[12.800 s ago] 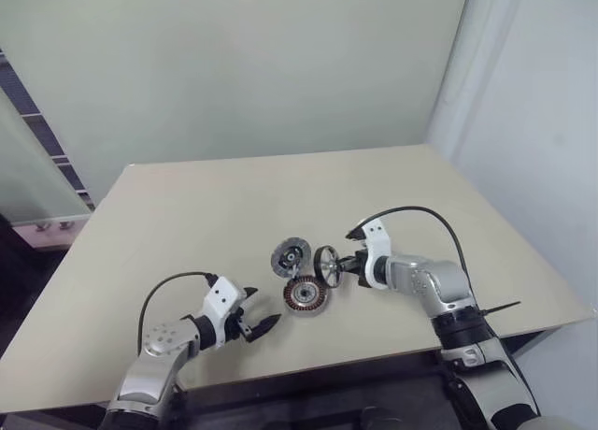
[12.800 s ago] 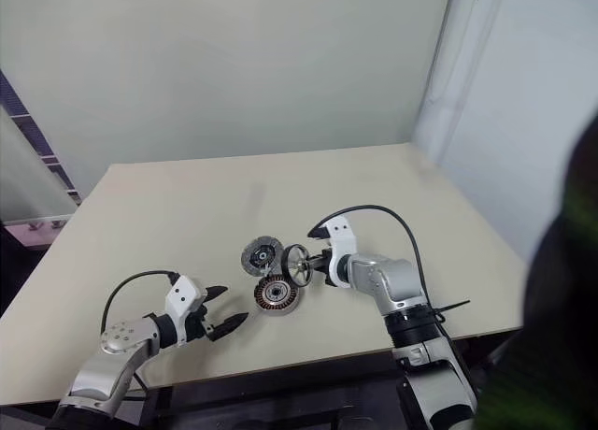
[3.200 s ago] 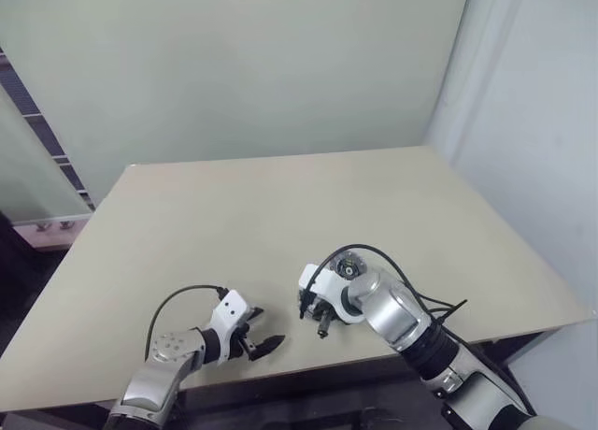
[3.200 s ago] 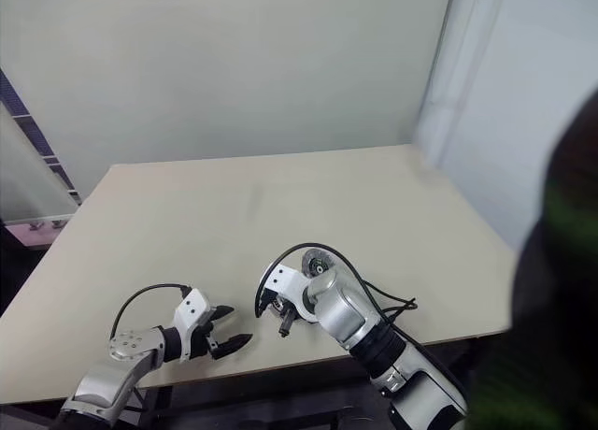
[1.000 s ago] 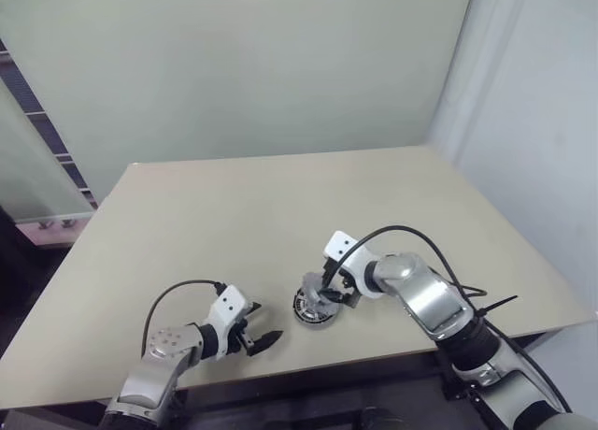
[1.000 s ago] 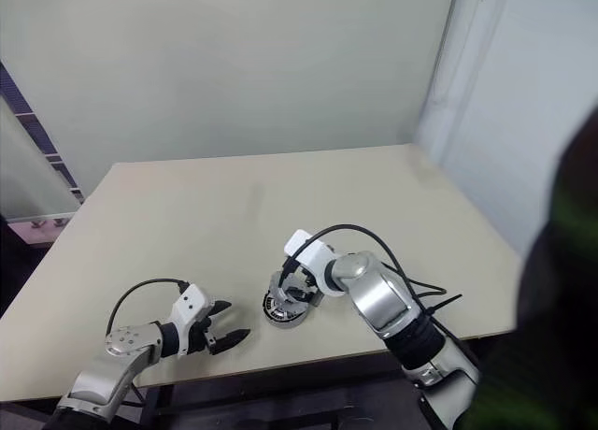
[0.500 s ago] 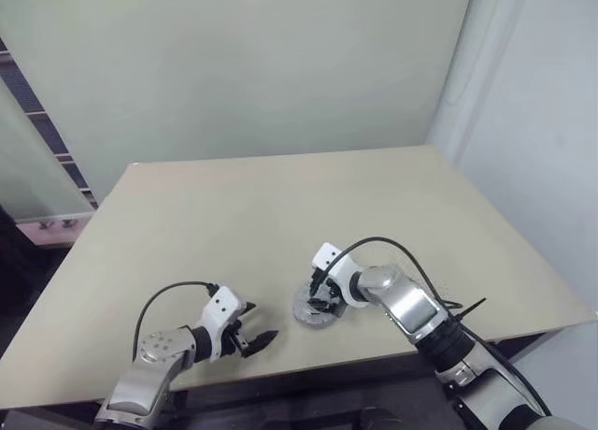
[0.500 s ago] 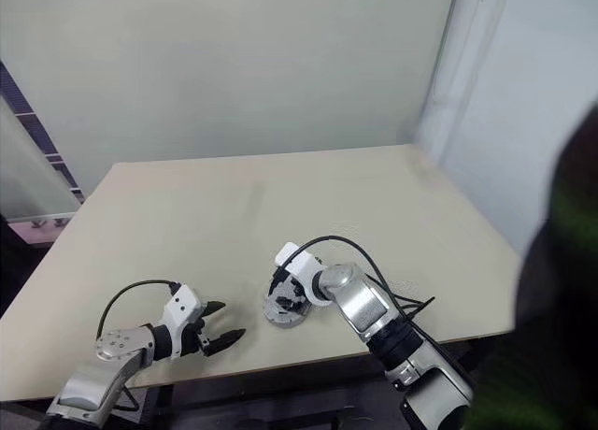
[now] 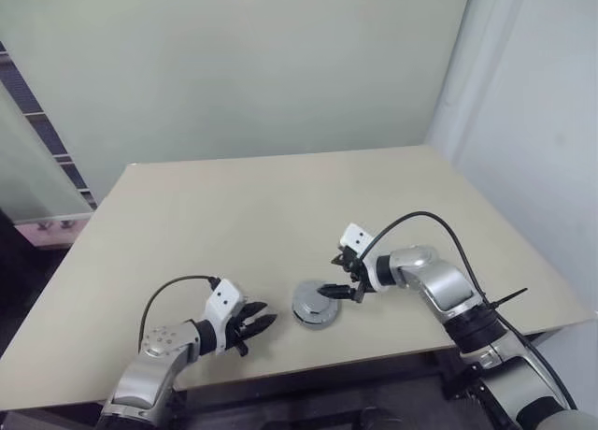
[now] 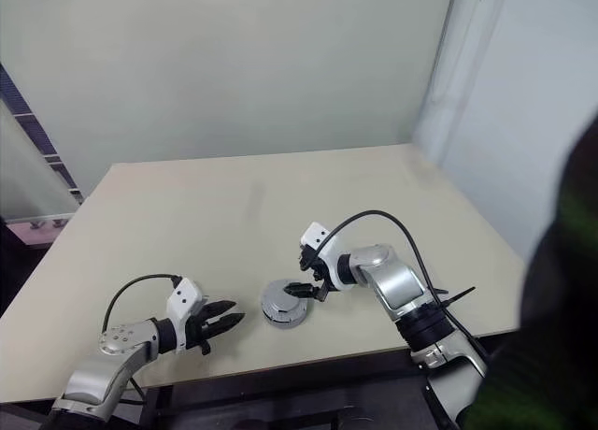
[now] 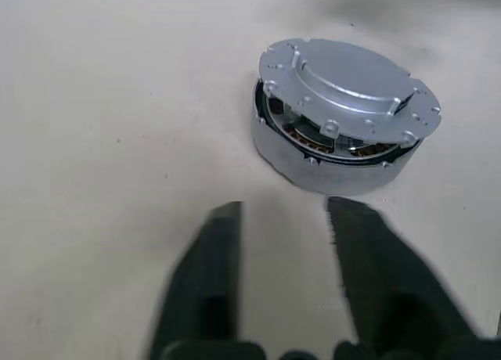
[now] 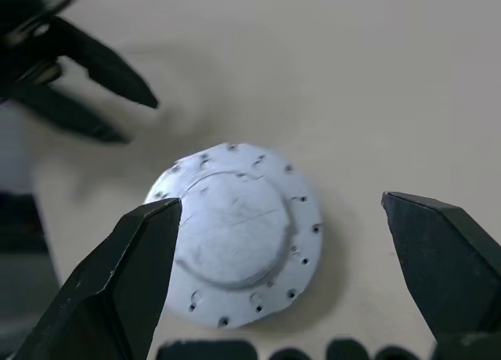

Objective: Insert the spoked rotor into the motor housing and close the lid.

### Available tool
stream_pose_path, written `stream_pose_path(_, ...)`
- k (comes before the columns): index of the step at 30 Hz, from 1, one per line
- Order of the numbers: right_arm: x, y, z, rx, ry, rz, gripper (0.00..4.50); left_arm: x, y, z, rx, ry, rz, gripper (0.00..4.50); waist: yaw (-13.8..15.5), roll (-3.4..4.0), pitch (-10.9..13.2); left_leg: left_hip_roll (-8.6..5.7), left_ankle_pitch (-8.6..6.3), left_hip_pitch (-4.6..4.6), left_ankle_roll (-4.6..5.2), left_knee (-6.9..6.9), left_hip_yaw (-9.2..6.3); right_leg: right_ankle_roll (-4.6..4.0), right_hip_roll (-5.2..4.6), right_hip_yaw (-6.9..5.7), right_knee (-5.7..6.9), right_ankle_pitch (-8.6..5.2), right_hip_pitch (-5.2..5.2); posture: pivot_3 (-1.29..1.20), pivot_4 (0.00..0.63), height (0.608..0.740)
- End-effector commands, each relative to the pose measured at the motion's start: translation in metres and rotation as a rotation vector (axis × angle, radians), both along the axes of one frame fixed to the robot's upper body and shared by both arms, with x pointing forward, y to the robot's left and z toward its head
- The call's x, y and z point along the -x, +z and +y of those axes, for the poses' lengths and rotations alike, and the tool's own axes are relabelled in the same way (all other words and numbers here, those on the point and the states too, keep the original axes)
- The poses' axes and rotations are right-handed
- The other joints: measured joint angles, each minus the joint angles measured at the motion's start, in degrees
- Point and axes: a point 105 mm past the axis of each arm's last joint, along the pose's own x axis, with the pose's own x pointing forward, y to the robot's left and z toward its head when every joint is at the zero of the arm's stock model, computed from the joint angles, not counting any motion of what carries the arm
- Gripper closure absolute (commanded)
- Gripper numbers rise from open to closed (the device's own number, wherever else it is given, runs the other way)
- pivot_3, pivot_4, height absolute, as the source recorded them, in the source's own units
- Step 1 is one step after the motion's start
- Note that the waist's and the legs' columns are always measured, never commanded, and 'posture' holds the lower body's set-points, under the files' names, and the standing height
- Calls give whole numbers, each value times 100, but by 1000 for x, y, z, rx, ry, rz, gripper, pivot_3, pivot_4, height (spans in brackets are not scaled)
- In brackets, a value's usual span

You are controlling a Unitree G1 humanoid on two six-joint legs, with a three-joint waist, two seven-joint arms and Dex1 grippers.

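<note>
The motor housing (image 9: 313, 313) stands near the table's front edge, with its copper windings (image 11: 313, 141) showing through a gap under the lid. The lid (image 11: 348, 74) rests on top as a silvery disc with a raised centre and small holes around the rim. The spoked rotor is hidden. My right gripper (image 9: 330, 274) hangs open just right of the lid, one finger on either side of the lid (image 12: 235, 235) in its wrist view, touching nothing. My left gripper (image 9: 260, 322) hovers left of the housing, pointing at it, fingers (image 11: 211, 282) narrowly apart and empty.
The beige table (image 9: 234, 215) stretches wide and bare behind the housing. Its front edge (image 9: 308, 363) runs close below both grippers. A black cable (image 9: 425, 220) loops above my right wrist, and another (image 9: 163, 290) arcs over my left arm.
My right gripper has drawn back to the right, off the top of the motor, leaving the lid on the housing. My left gripper's fingers have come much closer together.
</note>
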Motion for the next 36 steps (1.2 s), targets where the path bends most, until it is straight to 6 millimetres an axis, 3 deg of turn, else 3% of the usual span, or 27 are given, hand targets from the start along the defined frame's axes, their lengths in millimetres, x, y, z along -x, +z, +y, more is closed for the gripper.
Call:
stream_pose_path(1,3,1,5,-13,84,-37,0,-8,20,-3,17,-16,-72,4203,-1,0,0,0,0,1,0,0,0,0,0,0,0,0,0,0,0,740)
stream_pose_path(2,4,-2,5,-7,99,-40,0,-8,21,-3,17,-18,-73,4479,0,0,0,0,0,2,0,0,1,0,0,0,1,0,1,0,0,740)
stream_pose_path(22,-1,-32,26,14,175,-42,0,-3,28,0,-13,-19,-75,4479,1,1,1,0,0,21,0,3,-1,0,1,2,4,0,21,0,0,740)
stream_pose_path(25,-2,-33,27,14,165,-37,599,-3,29,1,-15,-18,-76,4500,1,1,1,0,0,21,0,3,-1,0,1,2,5,0,21,0,0,740)
stream_pose_path(27,-3,-33,27,16,154,-30,1224,-3,29,0,-16,-18,-76,4500,0,1,1,0,0,21,0,3,-1,0,1,2,3,0,22,0,0,740)
stream_pose_path(36,-5,-34,30,57,107,11,1227,-6,29,-3,-16,-26,-77,4500,-1,2,0,0,0,27,0,3,-1,0,2,2,12,0,24,0,0,740)
